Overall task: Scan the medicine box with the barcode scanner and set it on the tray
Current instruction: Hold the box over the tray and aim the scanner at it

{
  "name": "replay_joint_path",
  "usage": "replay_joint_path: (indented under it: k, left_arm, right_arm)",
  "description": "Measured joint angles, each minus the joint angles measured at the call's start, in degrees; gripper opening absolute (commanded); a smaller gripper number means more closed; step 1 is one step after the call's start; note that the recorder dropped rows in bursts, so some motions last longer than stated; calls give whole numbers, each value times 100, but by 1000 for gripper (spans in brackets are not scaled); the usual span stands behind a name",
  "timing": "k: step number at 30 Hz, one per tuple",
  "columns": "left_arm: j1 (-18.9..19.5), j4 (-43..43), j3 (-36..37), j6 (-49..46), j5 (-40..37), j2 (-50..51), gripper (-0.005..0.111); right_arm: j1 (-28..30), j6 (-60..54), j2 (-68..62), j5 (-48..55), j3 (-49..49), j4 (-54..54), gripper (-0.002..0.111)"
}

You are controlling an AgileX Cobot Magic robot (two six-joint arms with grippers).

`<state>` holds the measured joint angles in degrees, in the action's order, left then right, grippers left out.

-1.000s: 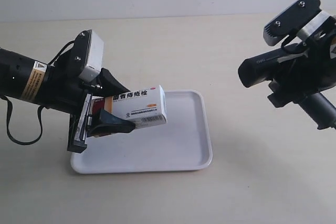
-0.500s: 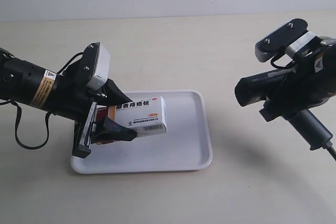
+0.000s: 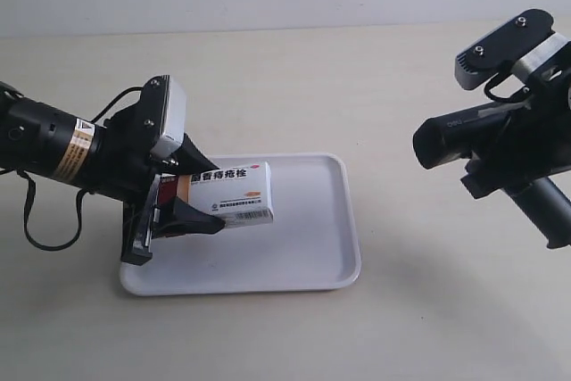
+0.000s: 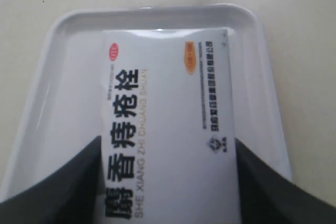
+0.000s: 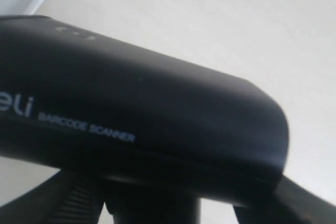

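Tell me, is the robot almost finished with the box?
Nearly. In hand: the left claw grips the small white medicine carton low over the flat white plastic tray; the right claw holds the black pistol-shaped scanner off to the side. Whether scanning happened can't be seen. Left: set the carton down and let go.

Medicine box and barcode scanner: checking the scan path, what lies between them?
Only the tray's far rim and bare table, per the exterior view.
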<state>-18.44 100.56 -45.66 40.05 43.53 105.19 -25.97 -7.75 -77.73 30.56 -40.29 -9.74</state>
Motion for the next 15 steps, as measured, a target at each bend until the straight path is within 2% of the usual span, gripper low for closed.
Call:
replay_joint_path:
  k: [6,15]
  left_arm:
    - [0,0,0,-272,-326,0,0]
    - [10,-123,0,-896,547,0,0]
  right_arm:
    - [0,0,0,30,0,-22,0]
    - [0,0,-368,-121,0,-22,0]
